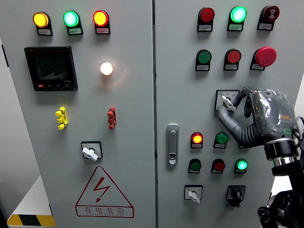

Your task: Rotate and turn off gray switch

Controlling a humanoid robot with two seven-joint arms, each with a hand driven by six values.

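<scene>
A gray rotary switch [227,100] sits on a square plate on the right cabinet door, below the row with the green, red and mushroom buttons. My right hand [232,105] reaches in from the lower right. Its thumb presses under the knob and its index finger curls over the top, and the hand is partly open around the switch. The knob's handle points up and to the left. The fingers hide the right part of the switch plate. No left arm shows.
Other selector switches sit at the left door's middle [90,152] and the right door's bottom [193,194], beside a black one [235,193]. Lit lamps [196,138] and buttons surround the hand. A door latch [172,144] is to its left, and a red mushroom button [265,56] above.
</scene>
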